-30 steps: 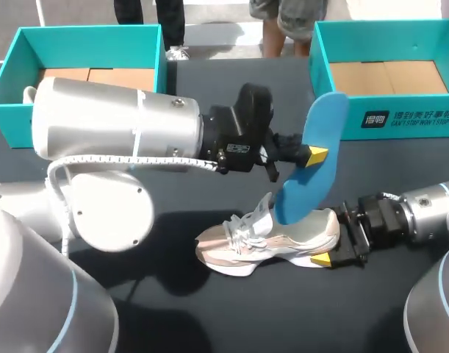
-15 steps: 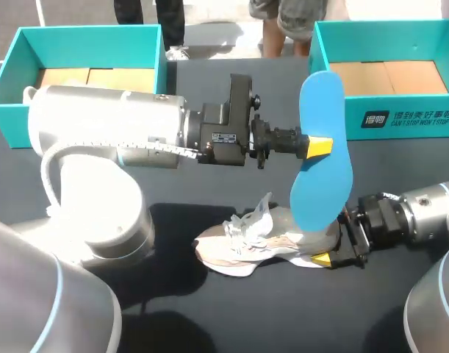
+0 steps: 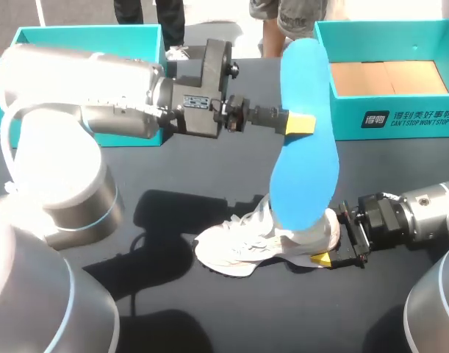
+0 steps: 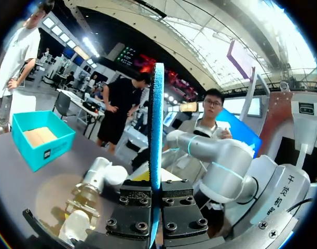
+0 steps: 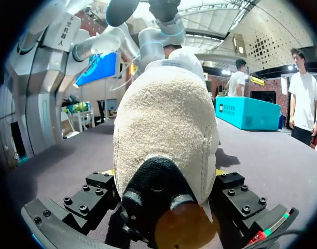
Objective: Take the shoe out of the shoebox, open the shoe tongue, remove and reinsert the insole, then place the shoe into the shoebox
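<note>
A pale pink and white shoe (image 3: 246,243) lies on the dark table, toe toward my left arm. My right gripper (image 3: 333,235) is shut on its heel; in the right wrist view that beige heel (image 5: 168,129) fills the space between the two fingers of this gripper (image 5: 167,187). My left gripper (image 3: 299,123) reaches in from the left, raised above the table, and is shut on the blue insole (image 3: 305,169). The insole hangs nearly upright, its lower end just over the shoe's opening. In the left wrist view the insole (image 4: 157,129) shows edge-on, pinched in the left gripper (image 4: 158,189).
A teal shoebox (image 3: 84,33) stands at the back left, partly behind my left arm. A second teal shoebox (image 3: 400,118) stands at the back right, close behind the insole's top. Both show bare cardboard floors.
My left gripper has risen and drawn back to the left, lifting the insole higher above the shoe and turning it more upright. The right gripper and shoe have stayed put.
</note>
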Robot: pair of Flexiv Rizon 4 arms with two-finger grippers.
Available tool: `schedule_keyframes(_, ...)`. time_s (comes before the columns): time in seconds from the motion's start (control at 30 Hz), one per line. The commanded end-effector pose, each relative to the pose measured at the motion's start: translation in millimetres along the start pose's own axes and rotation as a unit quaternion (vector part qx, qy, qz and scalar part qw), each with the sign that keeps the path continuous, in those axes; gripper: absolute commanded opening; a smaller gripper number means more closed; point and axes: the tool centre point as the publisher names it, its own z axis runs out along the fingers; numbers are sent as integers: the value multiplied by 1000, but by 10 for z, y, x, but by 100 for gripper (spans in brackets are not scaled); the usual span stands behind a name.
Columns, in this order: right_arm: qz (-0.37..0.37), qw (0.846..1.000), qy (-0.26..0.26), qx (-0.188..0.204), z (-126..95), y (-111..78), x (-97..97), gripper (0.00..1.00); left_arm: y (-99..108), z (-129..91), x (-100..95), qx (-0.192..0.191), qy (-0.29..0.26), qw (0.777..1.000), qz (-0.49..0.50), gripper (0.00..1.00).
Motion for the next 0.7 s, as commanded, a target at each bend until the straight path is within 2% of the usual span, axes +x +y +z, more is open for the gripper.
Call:
schedule_keyframes(0.03,0,1000,-1,2,33,-26,6,0,-51,-314,177,9,-21,999,-45,0)
schedule_keyframes(0.07,0,1000,-1,2,33,-26,6,0,-90,-338,208,25,-11,998,-61,0)
schedule_keyframes(0.1,0,1000,-1,2,33,-26,6,0,-108,-343,225,17,-15,998,-63,0)
schedule_keyframes(0.13,0,1000,-1,2,33,-26,6,0,-149,-359,259,30,-18,997,-66,0)
schedule_keyframes(0.3,0,1000,-1,2,33,-26,6,0,-229,-343,367,38,-18,995,-91,0)
schedule_keyframes(0.47,0,1000,-1,2,33,-26,6,0,-294,-260,479,13,0,992,-127,0)
schedule_keyframes(0.57,0,1000,-1,2,33,-26,6,0,-347,-284,553,-4,-17,991,-130,0)
schedule_keyframes(0.7,0,1000,-1,2,33,-26,6,0,-434,-313,616,-7,-24,992,-127,0)
